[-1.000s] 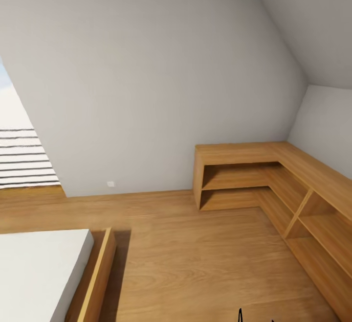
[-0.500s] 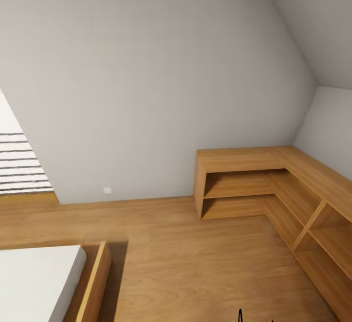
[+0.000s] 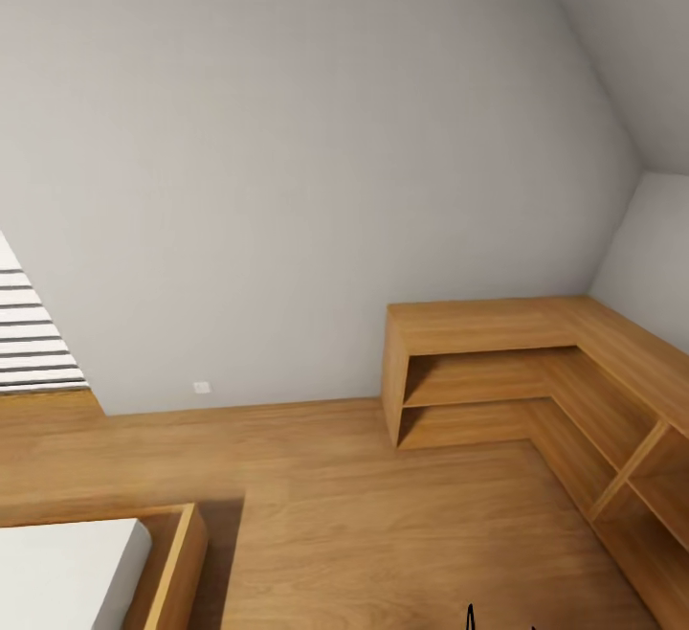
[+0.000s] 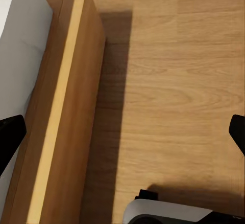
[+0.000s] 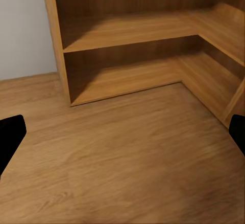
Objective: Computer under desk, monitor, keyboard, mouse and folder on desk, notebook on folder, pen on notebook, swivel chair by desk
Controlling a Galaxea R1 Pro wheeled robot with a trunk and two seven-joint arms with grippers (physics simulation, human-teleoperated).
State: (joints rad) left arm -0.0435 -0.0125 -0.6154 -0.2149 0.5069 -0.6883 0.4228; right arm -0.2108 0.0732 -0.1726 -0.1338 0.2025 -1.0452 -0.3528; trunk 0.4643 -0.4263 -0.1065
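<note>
None of the task's things is in sight; the robot faces a bare corner of the bedroom. In the head view a low wooden L-shaped shelf unit [image 3: 536, 376] fills the corner at the right, with 2 open tiers under a flat top, running along the back wall and then forward along the right wall. Its shelves hold nothing. The right wrist view looks into the same shelf unit [image 5: 127, 35] from closer by, its near end panel standing on the floor beside the grey wall.

The wooden floor [image 3: 383, 515] spreads out between the shelf unit and a bed [image 3: 67, 573] at the lower left of the head view: a white mattress inside a wooden frame, casting a dark shadow on the floor beside it. In the left wrist view the frame's side board [image 4: 66, 111] runs along the mattress [image 4: 20, 55], with bare floor [image 4: 178, 81] next to it and part of the robot's white and black base [image 4: 168, 214] below.

A plain grey wall [image 3: 287, 161] rises behind, with a small white socket [image 3: 201, 387] low down near the floor, and a striped window blind [image 3: 33, 333] at the far left. The ceiling slopes down at the upper right.

Left gripper [image 4: 122, 132]: both dark fingertips [image 4: 10, 132] sit at opposite edges of the wrist view, spread wide with nothing between. Right gripper [image 5: 122, 132]: fingertips [image 5: 10, 132] likewise spread wide over bare floor, empty
</note>
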